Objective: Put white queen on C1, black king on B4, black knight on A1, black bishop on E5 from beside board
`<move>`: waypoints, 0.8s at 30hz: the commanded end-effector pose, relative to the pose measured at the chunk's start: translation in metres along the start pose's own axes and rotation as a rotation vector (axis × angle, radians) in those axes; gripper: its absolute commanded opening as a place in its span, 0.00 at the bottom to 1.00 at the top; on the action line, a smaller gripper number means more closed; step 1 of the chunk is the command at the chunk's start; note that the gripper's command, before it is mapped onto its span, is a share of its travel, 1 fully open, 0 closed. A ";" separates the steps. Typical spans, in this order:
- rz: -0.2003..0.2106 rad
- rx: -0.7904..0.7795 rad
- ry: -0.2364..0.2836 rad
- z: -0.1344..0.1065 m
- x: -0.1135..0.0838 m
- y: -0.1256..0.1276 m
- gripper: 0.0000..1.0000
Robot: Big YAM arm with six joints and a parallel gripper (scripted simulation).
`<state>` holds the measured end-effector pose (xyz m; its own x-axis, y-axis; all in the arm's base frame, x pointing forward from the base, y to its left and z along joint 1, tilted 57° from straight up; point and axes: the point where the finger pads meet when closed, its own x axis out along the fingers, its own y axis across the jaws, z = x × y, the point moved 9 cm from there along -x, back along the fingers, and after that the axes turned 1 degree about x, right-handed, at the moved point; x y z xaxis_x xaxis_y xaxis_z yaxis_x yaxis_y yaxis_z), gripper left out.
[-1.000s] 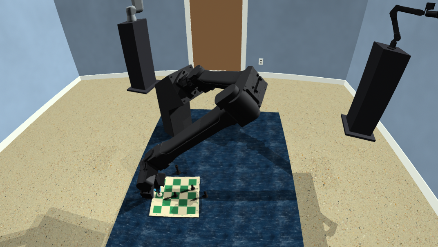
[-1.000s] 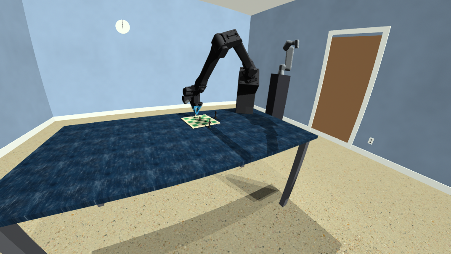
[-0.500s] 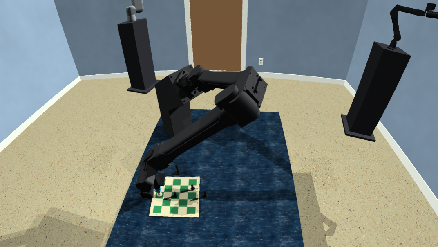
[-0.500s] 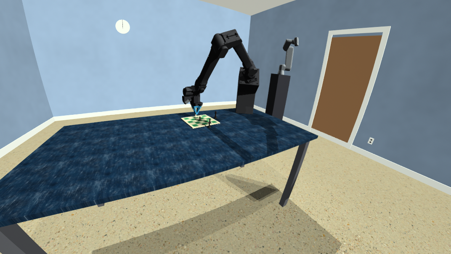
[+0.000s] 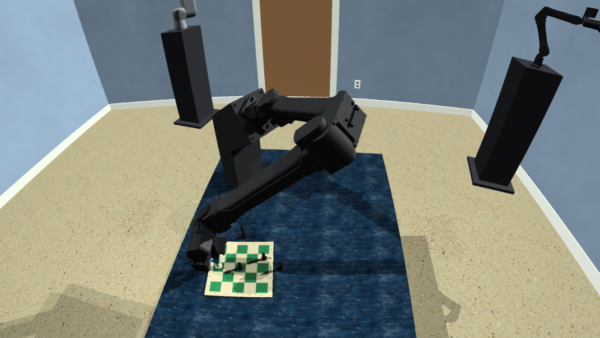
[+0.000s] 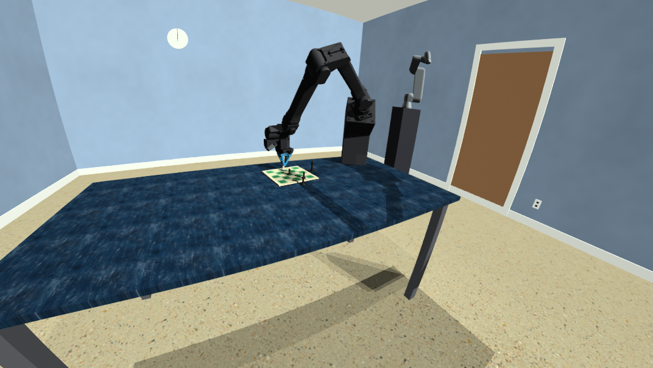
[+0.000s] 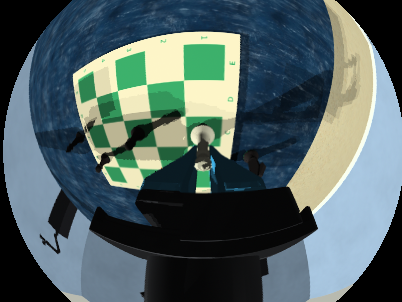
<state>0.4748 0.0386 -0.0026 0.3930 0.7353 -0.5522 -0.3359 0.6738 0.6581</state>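
The hand [image 5: 216, 261] [image 6: 284, 164] [image 7: 203, 150], seen from three views, is nearly closed, its tapering blue fingers [image 5: 213, 259] [image 6: 281, 158] narrowed on the upper part of the white queen [image 5: 218, 265] [image 6: 282, 168] [image 7: 202, 134]. Directly below the hand, the round, flared base of the queen lies over the green square C1 of the chessboard [image 5: 239, 294] [image 6: 279, 184] [image 7: 237, 50], a thin, flat slab with green and cream squares and a pale lettered border. The counter [image 5: 336, 252] [image 6: 183, 228] [image 7: 190, 15] beneath is deep blue, flecked with pale streaks. A smooth black arm [image 5: 264, 180] [image 6: 301, 98] descends to the hand from above.

Near the hand, a dark middle piece [image 5: 240, 266] [image 6: 289, 172] [image 7: 137, 135] stands on the board; farther across, a dark far piece [image 5: 263, 256] [image 7: 102, 161] also occupies it. Beyond the board's far edge from the hand stands a dark outer piece [image 5: 281, 266] [image 7: 75, 141]. A tall, slender dark piece [image 5: 242, 231] [image 6: 312, 166] stands off the board, between hand and arm mount. The dark pieces' exact types cannot be told.
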 end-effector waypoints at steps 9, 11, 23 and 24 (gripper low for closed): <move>-0.016 0.020 -0.021 0.004 -0.009 -0.014 0.00; -0.016 0.015 -0.021 0.004 -0.010 -0.014 0.00; -0.016 0.006 -0.022 0.005 -0.010 -0.014 0.00; -0.016 0.006 -0.022 0.005 -0.010 -0.014 0.00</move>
<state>0.4767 0.0377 -0.0028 0.3948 0.7346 -0.5518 -0.3356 0.6744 0.6578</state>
